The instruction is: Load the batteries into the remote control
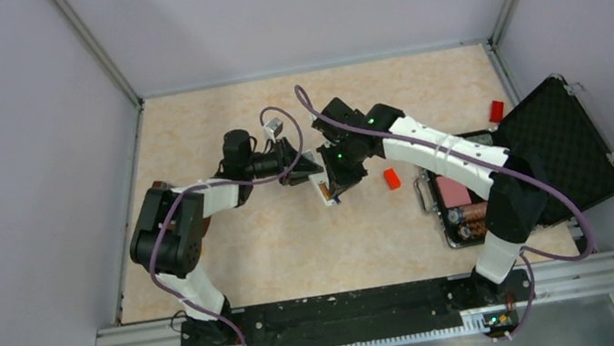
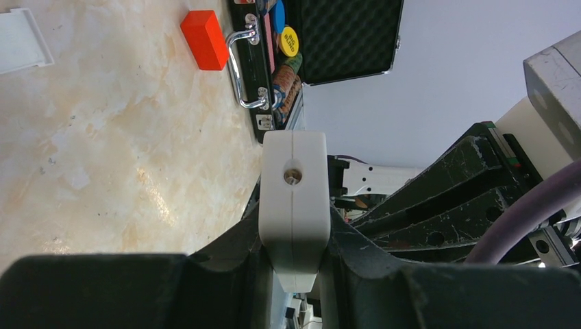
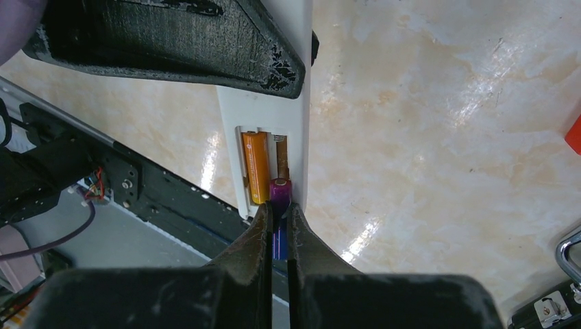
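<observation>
My left gripper (image 1: 303,168) is shut on the white remote control (image 1: 325,190) and holds it above the table. In the left wrist view the remote (image 2: 294,199) shows end-on, clamped between the jaws of that gripper (image 2: 294,236). In the right wrist view the remote's (image 3: 270,113) back faces up with its battery bay open. The orange-brown battery (image 3: 255,164) lies in the left slot. My right gripper (image 3: 279,212) is shut on the dark purple battery (image 3: 279,195), whose tip is at the near end of the right slot. In the top view the right gripper (image 1: 338,179) is right against the remote.
A bright red block (image 1: 391,179) lies on the table right of the grippers, and also shows in the left wrist view (image 2: 204,38). An open black case (image 1: 556,145) with items stands at the right. A small loose white plate (image 2: 20,41) lies on the table.
</observation>
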Controlling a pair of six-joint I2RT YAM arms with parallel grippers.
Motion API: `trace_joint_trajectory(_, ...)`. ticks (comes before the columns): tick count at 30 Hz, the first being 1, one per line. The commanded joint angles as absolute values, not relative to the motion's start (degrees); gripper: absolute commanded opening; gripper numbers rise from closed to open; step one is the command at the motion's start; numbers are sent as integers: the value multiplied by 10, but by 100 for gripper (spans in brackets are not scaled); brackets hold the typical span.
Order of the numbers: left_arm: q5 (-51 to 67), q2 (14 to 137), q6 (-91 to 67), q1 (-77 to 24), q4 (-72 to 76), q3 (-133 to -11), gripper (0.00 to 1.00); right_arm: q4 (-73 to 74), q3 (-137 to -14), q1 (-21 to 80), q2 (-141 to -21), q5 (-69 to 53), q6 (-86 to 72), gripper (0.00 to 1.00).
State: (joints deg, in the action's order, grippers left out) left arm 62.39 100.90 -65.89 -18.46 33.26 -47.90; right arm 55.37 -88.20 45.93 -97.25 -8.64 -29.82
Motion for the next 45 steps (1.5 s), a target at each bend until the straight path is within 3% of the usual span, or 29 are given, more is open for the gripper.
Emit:
trace_joint_trajectory(1,642,1013,-662,-192,366,-494,0,540,-899,453,-990,-69,-300,0)
trace_joint_trajectory(8,621,1009,-666,-194,362,-486,0,541,-901,452,-995,-48,-304,0)
trace_joint_trajectory(18,555,1006,-614,-194,230,-501,0,542,-897,452,-983,-35,-304,0)
trace_joint_trajectory(45,575,1018,-647,-200,285,-493,0,523,-910,455,-1013,-46,-266,4)
